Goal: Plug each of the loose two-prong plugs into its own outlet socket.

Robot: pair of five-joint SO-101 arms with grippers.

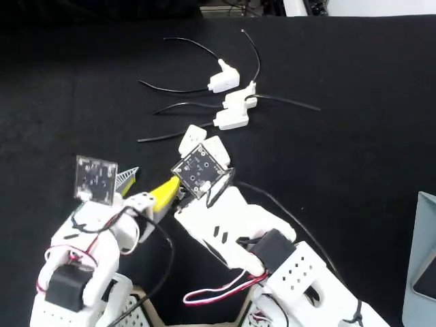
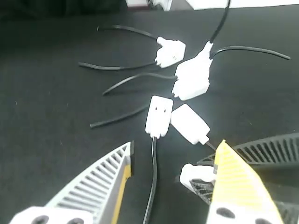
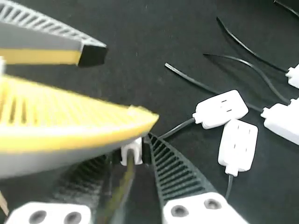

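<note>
We find the left gripper (image 2: 175, 147) with its fingers apart and nothing between them, well above the black cloth (image 1: 368, 150). Its yellow finger (image 2: 233, 179) lies just beside the right gripper (image 3: 133, 148). The right gripper's black fingers are clamped on a small white plug (image 3: 131, 153), held near the front of the table. We cannot tell which way the prongs point.

Two loose sockets lie just ahead of both grippers. The first socket (image 2: 158, 114) rests flat with its two slots facing up, and its black cable (image 2: 152, 186) trails back toward the arms. The second socket (image 2: 189, 123) lies at an angle close beside the first. We cannot tell whether their corners touch. No plug sits in either.

Farther back we note three white connector bodies, each with a thin black lead. The rear body (image 1: 223, 80) lies apart from the others. The middle body (image 1: 240, 101) and the near body (image 1: 231, 120) lie against each other. Whether plugs are seated in these three we cannot tell
</note>
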